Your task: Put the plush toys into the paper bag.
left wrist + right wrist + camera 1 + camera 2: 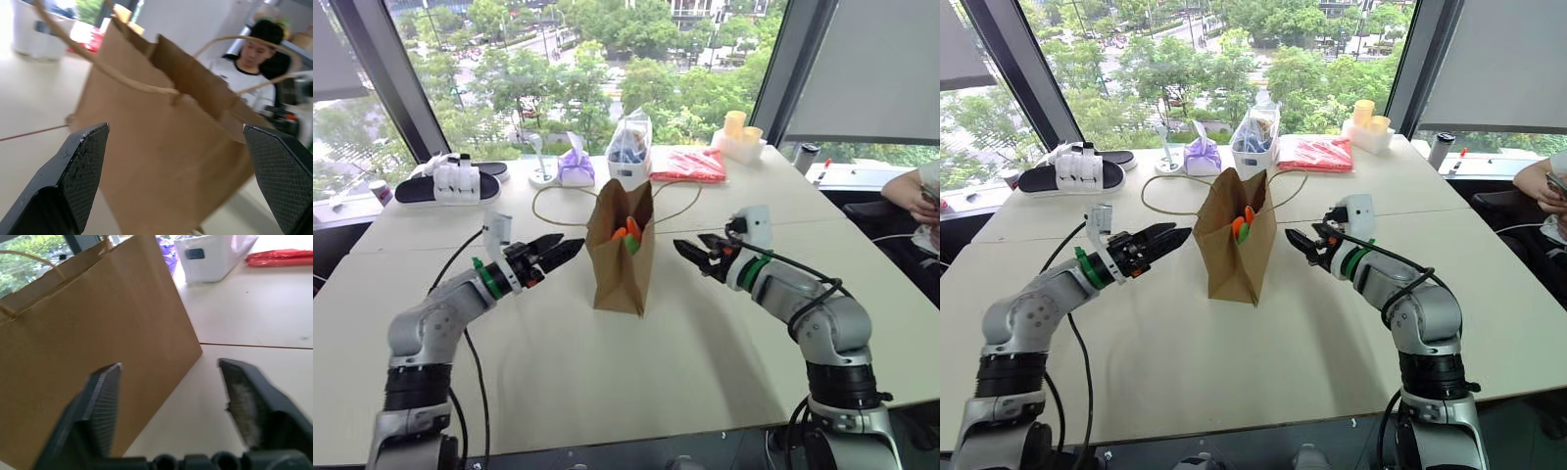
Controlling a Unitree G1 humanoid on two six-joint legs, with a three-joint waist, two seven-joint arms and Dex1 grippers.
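The brown paper bag stands upright in the middle of the table, its mouth open and its loop handles sticking out to either side above the tabletop. Two plush toys, one orange and one green, sit inside its mouth. My left gripper hangs just left of the bag, pointing at its side, open and empty. In the left wrist view the bag lies right ahead of those fingers. My right gripper hovers just right of the bag, fingers apart with nothing between them.
Along the back of the table lie a black-and-white sandal, a purple pouch, a white tub, a red packet and yellow cups. A person's arm rests at the right edge.
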